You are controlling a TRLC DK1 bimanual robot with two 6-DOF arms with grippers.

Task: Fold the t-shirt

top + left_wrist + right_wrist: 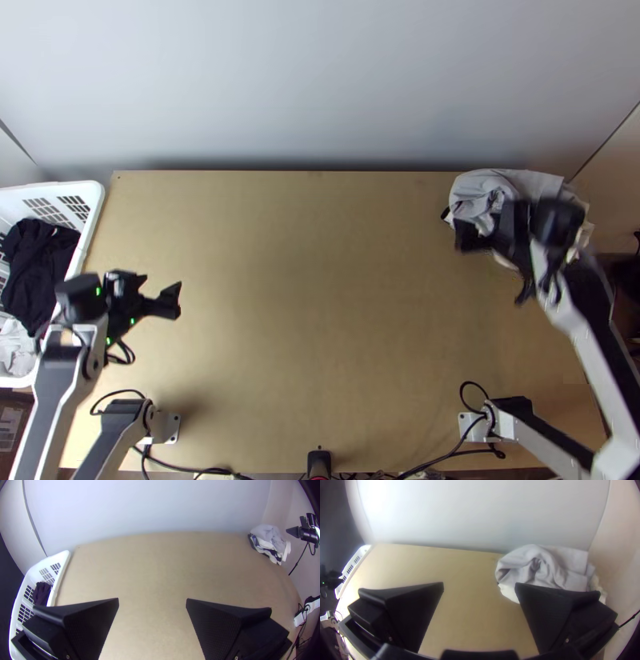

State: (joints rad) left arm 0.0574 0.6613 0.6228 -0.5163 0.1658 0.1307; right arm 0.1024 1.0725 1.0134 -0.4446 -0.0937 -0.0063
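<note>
Grey cloth [515, 560]: bunched; judged soft and light, best gripped at the raised fold [546, 558].
Left pincer [152, 600]: spread wide.
Right pincer [479, 584]: spread wide.

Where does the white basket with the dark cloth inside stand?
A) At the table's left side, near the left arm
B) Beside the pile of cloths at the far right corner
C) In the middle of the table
A: the top view shows the white basket along the table's left edge, beside the left arm's gripper.
</note>
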